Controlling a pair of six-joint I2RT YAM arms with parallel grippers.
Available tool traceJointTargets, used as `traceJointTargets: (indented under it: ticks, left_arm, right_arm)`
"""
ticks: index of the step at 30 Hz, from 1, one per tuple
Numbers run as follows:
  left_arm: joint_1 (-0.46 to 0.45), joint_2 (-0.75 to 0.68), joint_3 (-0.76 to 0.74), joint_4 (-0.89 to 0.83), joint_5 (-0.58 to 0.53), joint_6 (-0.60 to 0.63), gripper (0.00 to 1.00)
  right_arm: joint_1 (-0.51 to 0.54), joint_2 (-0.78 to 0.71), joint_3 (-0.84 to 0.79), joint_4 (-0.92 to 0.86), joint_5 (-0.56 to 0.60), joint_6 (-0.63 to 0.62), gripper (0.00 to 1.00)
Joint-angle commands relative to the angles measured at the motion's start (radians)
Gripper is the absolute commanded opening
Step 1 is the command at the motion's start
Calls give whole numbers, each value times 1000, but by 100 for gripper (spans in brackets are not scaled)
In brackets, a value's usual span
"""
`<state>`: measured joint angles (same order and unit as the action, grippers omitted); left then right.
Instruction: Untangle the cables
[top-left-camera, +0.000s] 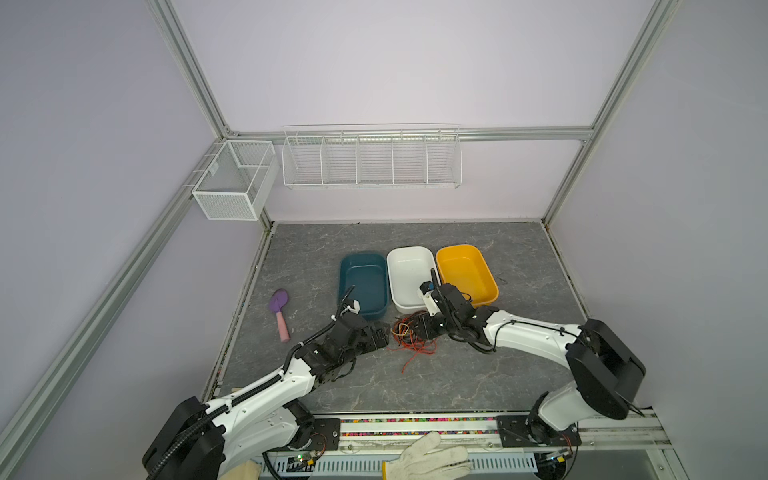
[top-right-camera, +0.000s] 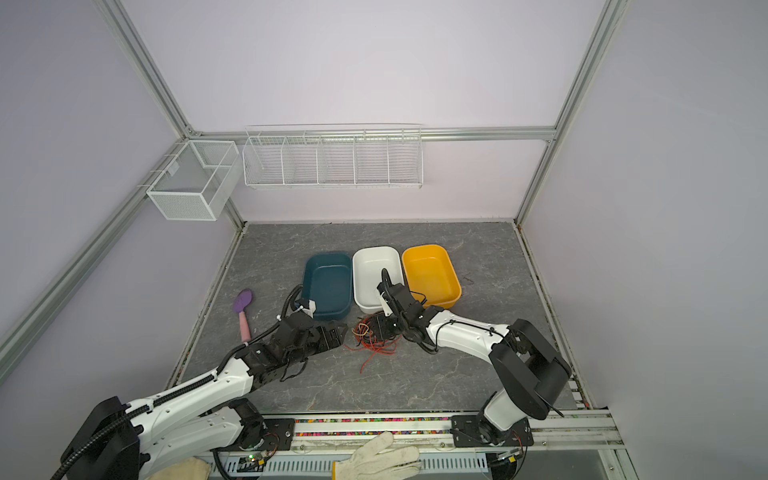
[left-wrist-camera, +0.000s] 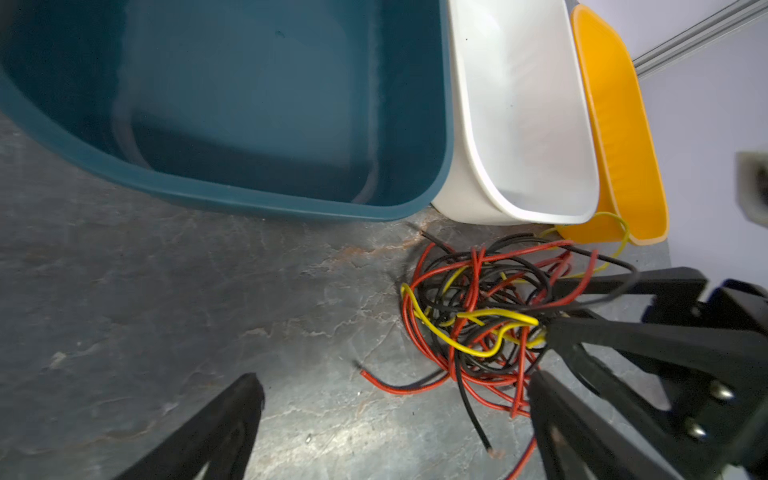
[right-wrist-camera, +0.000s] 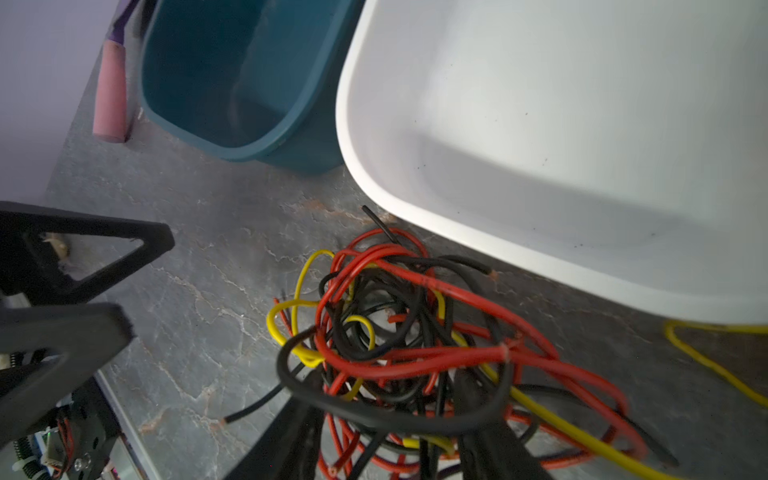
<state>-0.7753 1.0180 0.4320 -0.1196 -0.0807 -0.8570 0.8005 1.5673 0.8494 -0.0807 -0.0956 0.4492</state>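
Note:
The cables (top-left-camera: 409, 336) (top-right-camera: 370, 338) lie in one tangled heap of red, black and yellow strands on the grey table, just in front of the white bin. My right gripper (top-left-camera: 419, 328) (right-wrist-camera: 386, 382) is pushed into the heap from the right. Its jaws are closed partway on a wad of cables (right-wrist-camera: 395, 324), and strands drape over both fingers. In the left wrist view, a yellow strand runs in between the right gripper's (left-wrist-camera: 550, 316) fingertips. My left gripper (top-left-camera: 380, 334) (left-wrist-camera: 397, 380) stands open just left of the cables (left-wrist-camera: 473, 316), with bare table between its fingers.
A teal bin (top-left-camera: 345, 266), a white bin (top-left-camera: 409, 249) and a yellow bin (top-left-camera: 457, 248) stand in a row behind the heap. A purple-and-pink spatula (top-left-camera: 279, 311) lies to the left. A white glove (top-left-camera: 428, 457) rests on the front rail. A loose yellow strand (right-wrist-camera: 706, 361) trails off beside the white bin.

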Motion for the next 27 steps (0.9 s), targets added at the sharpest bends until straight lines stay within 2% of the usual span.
traceJointTargets:
  ticks: [1,4,7,16,25,27]
  left_arm:
    - [-14,0,-24,51,17,-39,99]
    - [-22,4,-36,71,13,-50,99]
    - [-30,22,-41,94,15,-55,99]
    - [-67,101,-50,162,24,-74,99]
    - [-118,117,-60,220,15,-86,98]
    - [-120,111,-74,262,26,-89,95]
  right_arm:
    - [3,26,-5,-3,-6,11,53]
    - [2,30,-8,11,-9,12,48]
    - [2,27,-8,16,-13,11,33]
    - [2,10,-37,66,-94,8,7]
    - [8,-73,-88,159,-197,-5,7]
    - [13,-102,-103,176,-216,-14,7]
